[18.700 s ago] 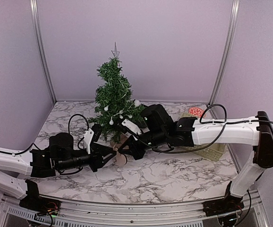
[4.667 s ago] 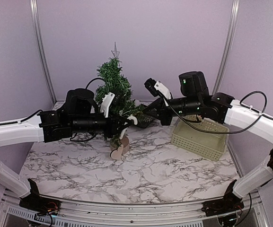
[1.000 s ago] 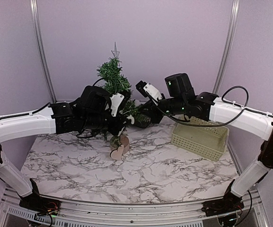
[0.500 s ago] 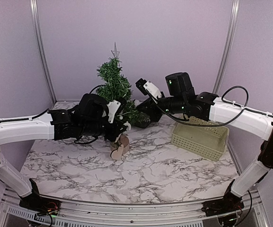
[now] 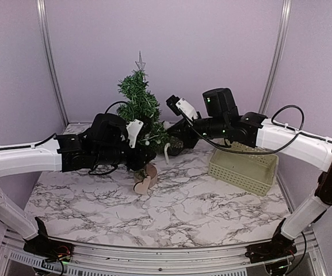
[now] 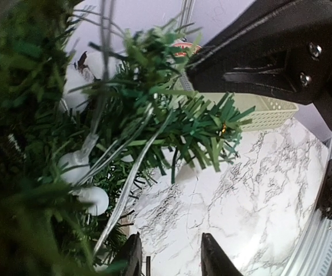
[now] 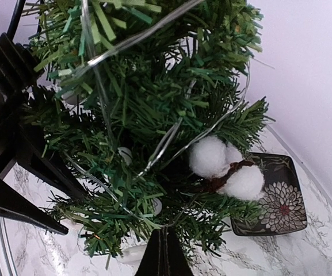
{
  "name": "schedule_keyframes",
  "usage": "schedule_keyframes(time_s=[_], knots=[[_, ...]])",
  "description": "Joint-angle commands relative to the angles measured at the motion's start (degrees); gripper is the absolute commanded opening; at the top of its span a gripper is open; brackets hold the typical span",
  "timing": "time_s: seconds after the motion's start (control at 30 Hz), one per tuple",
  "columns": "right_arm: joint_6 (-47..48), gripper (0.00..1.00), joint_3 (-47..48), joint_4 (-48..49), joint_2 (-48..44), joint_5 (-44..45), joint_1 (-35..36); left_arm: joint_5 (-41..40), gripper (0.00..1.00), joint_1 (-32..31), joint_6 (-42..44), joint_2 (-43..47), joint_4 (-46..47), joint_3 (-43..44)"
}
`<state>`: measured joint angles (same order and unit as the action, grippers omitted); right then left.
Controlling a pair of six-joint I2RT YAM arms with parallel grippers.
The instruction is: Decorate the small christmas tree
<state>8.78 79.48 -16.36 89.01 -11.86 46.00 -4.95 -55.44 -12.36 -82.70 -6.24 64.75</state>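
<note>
The small christmas tree stands at the back, with a silver star on top and a log-slice base. A thin wire light string with white bulbs runs through its branches. My left gripper is open and empty at the lower left branches. A white hooked piece hangs off the lower right branch tip. From the right, my right gripper reaches into the tree, shut with the light string's wire meeting its tips. A white cotton sprig sits in the branches.
A pale green basket stands to the right of the tree, with a red ornament behind it. A dark flower-patterned dish lies behind the tree. Purple walls close in the back and both sides.
My left gripper's jaws have opened and let go of the white hooked piece, which now hangs at the tree's lower right. The right arm has risen and shifted.
</note>
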Motion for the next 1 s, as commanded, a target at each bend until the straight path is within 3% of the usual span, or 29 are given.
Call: schedule_keyframes(time_s=[0.0, 0.17, 0.33, 0.5, 0.73, 0.83, 0.97], knots=[[-1.2, 0.0, -1.2, 0.6, -3.6, 1.1, -0.2, 1.1, 0.39, 0.2, 0.7, 4.1, 3.4, -1.9], [-2.0, 0.0, -3.5, 0.5, -6.1, 1.5, -0.3, 3.8, 0.51, 0.2, 1.0, 7.7, 5.6, -4.7], [-3.2, 0.0, -5.5, 0.7, -9.2, 1.2, -1.0, 7.0, 0.53, 0.2, 0.1, 12.8, 8.1, -8.2], [-5.1, 0.0, -6.8, 0.7, -12.6, 0.6, -2.4, 5.2, 0.58, 0.4, -4.5, 19.2, 7.8, -11.2], [-11.0, 0.04, -10.6, -0.2, -18.4, -4.3, -9.0, 3.7, 0.64, 6.9, -7.0, 24.8, -1.5, -9.6], [-13.0, 0.14, -12.9, 0.2, -21.3, -6.5, -13.9, 3.6, 0.69, 12.2, -8.3, 27.4, -2.5, -9.8], [-15.6, 0.4, -15.1, 0.2, -23.9, -9.4, -19.7, 4.6, 0.78, 20.9, -10.5, 27.4, -6.0, -8.2]])
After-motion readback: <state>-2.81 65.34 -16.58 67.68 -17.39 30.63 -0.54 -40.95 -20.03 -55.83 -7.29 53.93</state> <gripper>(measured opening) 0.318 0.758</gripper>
